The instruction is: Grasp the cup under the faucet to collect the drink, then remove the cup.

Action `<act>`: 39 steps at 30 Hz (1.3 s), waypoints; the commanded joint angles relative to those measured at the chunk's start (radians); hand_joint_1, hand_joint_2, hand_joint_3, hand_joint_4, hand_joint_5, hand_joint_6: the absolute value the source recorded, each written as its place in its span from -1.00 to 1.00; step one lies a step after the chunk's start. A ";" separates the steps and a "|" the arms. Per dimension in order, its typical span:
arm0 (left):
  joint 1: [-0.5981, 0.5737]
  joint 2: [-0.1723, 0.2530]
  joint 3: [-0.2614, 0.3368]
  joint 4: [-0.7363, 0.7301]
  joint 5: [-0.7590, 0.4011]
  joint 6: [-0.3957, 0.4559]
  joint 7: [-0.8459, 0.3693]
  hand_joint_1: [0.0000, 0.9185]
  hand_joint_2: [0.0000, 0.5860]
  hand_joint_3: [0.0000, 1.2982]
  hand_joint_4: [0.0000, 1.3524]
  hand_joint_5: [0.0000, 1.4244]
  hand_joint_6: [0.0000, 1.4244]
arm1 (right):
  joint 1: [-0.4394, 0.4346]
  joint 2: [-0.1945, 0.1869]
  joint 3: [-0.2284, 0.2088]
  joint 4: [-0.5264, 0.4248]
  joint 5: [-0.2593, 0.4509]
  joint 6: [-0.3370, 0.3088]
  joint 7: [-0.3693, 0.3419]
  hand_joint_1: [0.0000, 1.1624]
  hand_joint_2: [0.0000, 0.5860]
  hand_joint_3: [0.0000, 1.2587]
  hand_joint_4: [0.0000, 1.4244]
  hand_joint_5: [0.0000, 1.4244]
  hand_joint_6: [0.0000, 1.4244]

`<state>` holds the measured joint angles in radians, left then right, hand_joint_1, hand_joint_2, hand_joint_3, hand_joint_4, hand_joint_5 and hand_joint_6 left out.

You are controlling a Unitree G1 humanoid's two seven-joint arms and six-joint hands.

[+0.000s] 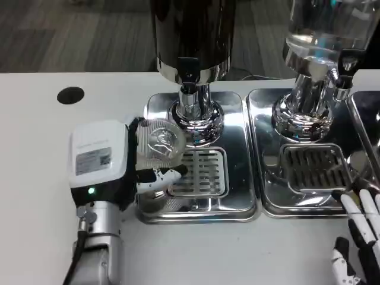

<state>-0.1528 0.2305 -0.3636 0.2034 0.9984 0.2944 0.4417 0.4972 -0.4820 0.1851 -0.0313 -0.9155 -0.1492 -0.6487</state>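
my left robot hand [127,163] grips the clear plastic cup [159,141] left of the chrome faucet [190,89]. my right robot hand [359,231] rests released. next, i judge, slide the cup under the faucet.

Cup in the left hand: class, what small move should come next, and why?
Probably shift the cup right, toward the faucet. The left hand grips it over the tray's left part, and its mouth seems offset to the left of the spout, so a pour might miss it.
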 commanded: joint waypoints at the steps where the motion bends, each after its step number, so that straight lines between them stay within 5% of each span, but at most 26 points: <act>1: -0.074 -0.026 -0.034 0.060 0.026 0.010 0.044 0.26 -0.89 0.15 0.10 0.34 0.82 | 0.004 -0.004 -0.012 -0.013 0.005 -0.011 0.006 -0.81 0.97 -0.85 -1.00 -1.00 -0.93; 23: -0.218 -0.113 -0.109 0.326 -0.027 -0.024 0.199 -0.05 -0.80 0.08 0.02 0.32 0.80 | 0.016 0.007 -0.037 -0.005 0.045 -0.027 0.004 -0.81 0.97 -0.84 -1.00 -1.00 -0.93; 29: -0.207 -0.102 -0.100 0.344 -0.072 -0.055 0.196 -0.65 -0.66 -0.06 -0.13 0.24 0.64 | 0.009 0.007 -0.034 0.007 0.049 -0.032 0.008 -0.81 0.97 -0.84 -1.00 -1.00 -0.93; 39: -0.189 -0.079 -0.101 0.327 -0.090 -0.064 0.198 -0.85 -0.72 -0.27 -0.33 0.10 0.48 | 0.001 0.011 -0.036 0.026 0.059 -0.043 0.007 -0.81 0.97 -0.84 -1.00 -1.00 -0.93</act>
<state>-0.3502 0.1429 -0.4629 0.5384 0.9121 0.2327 0.6352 0.4969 -0.4738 0.1577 -0.0136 -0.8673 -0.1830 -0.6456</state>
